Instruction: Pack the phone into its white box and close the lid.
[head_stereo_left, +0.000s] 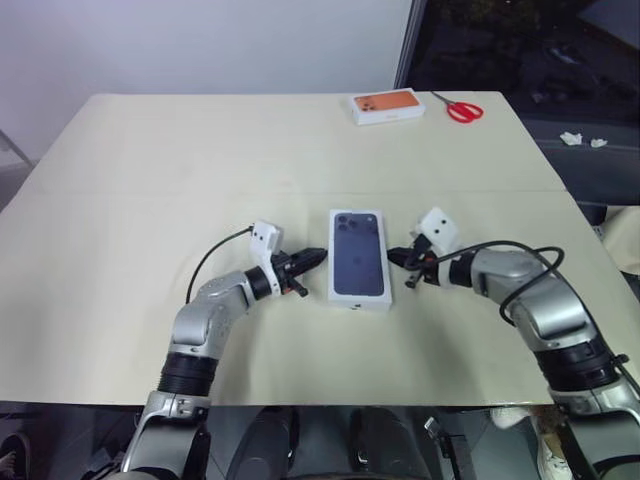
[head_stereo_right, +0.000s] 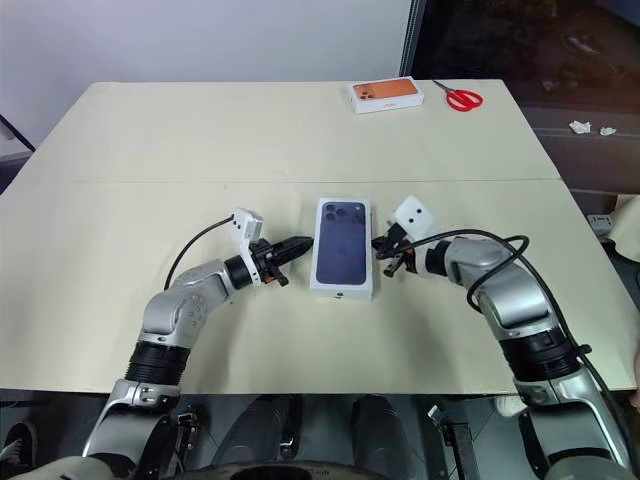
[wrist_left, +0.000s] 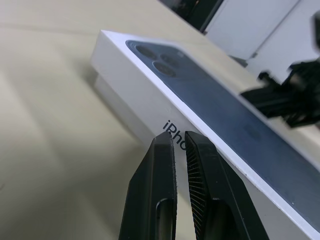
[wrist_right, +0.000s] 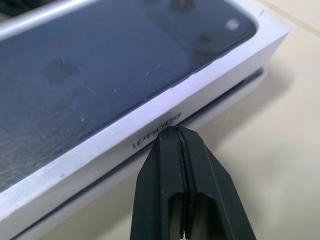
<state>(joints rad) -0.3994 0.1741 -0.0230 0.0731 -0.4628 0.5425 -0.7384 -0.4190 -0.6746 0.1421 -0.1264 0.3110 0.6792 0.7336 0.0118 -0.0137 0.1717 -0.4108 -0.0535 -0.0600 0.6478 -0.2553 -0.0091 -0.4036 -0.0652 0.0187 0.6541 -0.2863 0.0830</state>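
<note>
The lid, white with a dark blue phone picture on top, sits over the white box at the table's middle. A thin strip of the box shows under the lid's edge. The phone is hidden. My left gripper points level at the lid's left side, its fingers nearly together with nothing between them and its tips at the printed side wall. Across the box, my right gripper is shut, and its tips touch the lid's right side wall.
A small white box with an orange top and red-handled scissors lie at the table's far right edge. The table's wide bare surface stretches to the left and beyond the box.
</note>
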